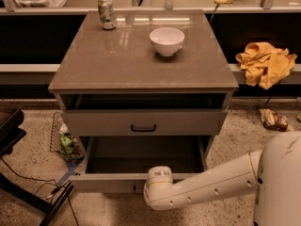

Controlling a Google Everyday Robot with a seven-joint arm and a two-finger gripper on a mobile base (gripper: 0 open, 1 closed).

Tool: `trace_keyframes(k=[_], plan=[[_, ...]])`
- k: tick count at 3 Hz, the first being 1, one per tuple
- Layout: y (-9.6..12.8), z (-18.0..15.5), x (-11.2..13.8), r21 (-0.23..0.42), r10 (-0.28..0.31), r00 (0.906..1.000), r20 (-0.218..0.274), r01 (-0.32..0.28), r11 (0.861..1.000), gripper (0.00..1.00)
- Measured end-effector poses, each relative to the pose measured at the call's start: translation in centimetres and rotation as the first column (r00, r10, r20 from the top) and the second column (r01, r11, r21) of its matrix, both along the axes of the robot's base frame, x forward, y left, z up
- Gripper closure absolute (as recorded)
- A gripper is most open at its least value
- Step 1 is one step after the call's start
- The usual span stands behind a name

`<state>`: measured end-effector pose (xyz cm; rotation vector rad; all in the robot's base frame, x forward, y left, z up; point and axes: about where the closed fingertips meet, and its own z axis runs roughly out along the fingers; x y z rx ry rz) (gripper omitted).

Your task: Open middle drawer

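The middle drawer [108, 181] is pulled far out of the grey-beige cabinet, its wide shallow grey box open to view. The top drawer [103, 122], with a black bar handle [143, 127], sits above it, nearly closed with a dark gap over it. My gripper [139, 188] is at the centre of the middle drawer's front panel, where the handle is partly hidden behind my white wrist [160, 185]. The white arm [211, 182] reaches in from the lower right. The lowest drawer is hidden beneath the open one.
On the cabinet top [141, 60] stand a white bowl [167, 40] and a soda can [106, 13]. A yellow cloth [264, 62] hangs on the right ledge. A wire basket [63, 140] and black chair base [28, 192] are at the left; a wrapper [273, 119] lies on the floor.
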<state>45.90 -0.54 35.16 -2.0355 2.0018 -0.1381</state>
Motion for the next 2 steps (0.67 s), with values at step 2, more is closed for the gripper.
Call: trace_keyframes(k=[2], plan=[[0.03, -0.01, -0.01, 0.0, 0.0, 1.0, 0.0, 0.0, 1.0, 0.75]])
